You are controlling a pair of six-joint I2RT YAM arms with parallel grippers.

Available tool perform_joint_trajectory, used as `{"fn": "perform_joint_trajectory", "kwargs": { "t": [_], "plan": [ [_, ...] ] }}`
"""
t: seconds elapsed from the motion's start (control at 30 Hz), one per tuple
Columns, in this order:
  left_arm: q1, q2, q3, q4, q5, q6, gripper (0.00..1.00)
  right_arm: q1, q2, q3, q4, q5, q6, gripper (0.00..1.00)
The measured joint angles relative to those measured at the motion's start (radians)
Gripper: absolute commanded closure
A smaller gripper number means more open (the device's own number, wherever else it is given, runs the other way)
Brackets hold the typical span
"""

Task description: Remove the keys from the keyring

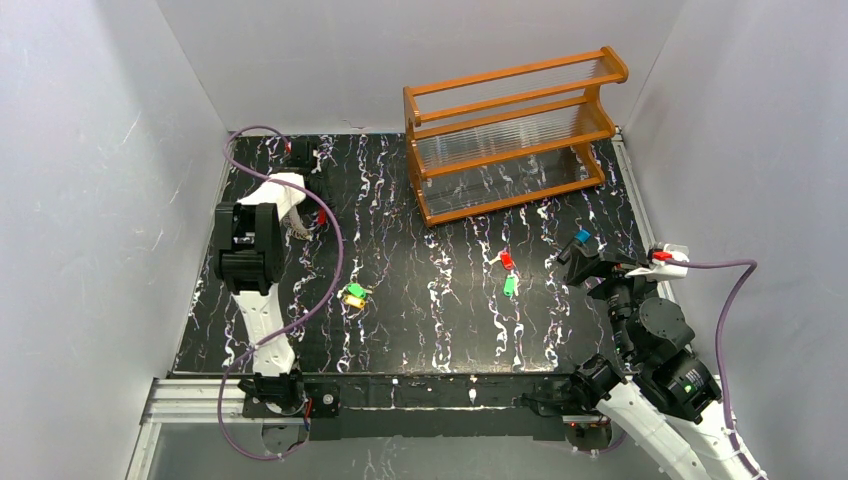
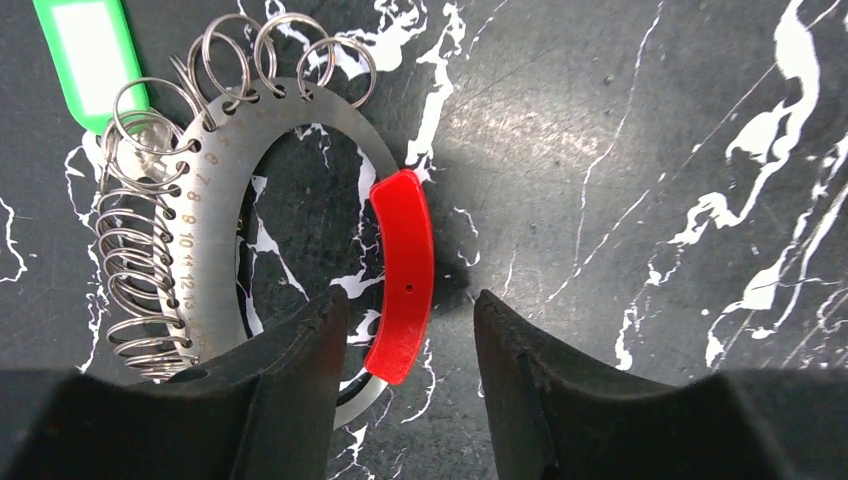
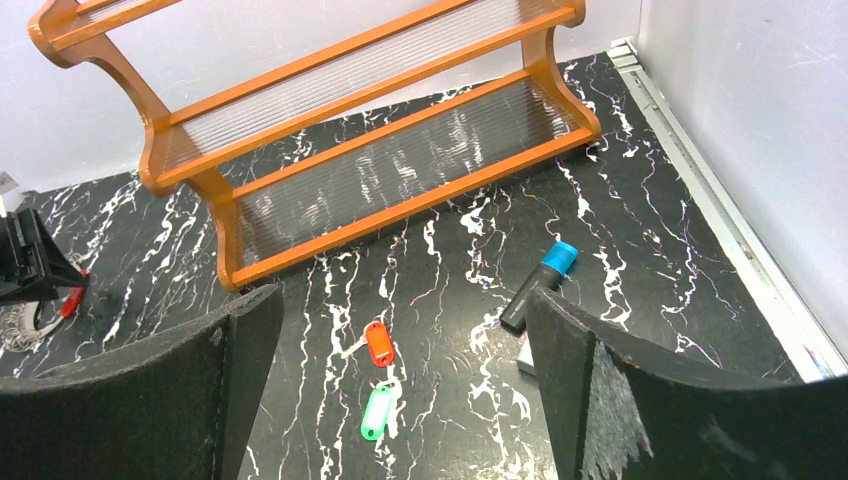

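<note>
The keyring is seen, ungripped, between the parted fingers of the left gripper, one green key apparently attached beyond. Two freed keys are seen ahead of the right gripper, fingers spread.

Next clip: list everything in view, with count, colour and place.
keyring: one, silvery with a red segment, back left
green key: one, at the keyring's edge
green and yellow keys: two, loose, left of centre
red key: one, loose, right of centre
second green key: one, just nearer than the red key
marker: one, black, blue cap, right side
rack: one, orange, back right
table: one, black with white veins
left gripper: open, straddling the red segment
right gripper: open, above the table's right side
</note>
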Motion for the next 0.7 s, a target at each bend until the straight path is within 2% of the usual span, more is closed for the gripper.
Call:
{"fn": "perform_joint_trajectory", "kwargs": {
  "t": [0.4,0.5,0.7],
  "plan": [
    [0.002,0.009,-0.022,-0.019,0.033,0.037,0.76,0.0,0.0,0.0,-0.002,0.0,0.006,0.01],
    [0.004,-0.01,-0.057,0.008,0.049,0.043,0.84,0.0,0.0,0.0,-0.005,0.0,0.01,0.01],
    [-0.021,-0.093,-0.174,0.038,0.104,0.034,0.91,0.0,0.0,0.0,-0.007,-0.001,0.019,0.01]
  ]
}}
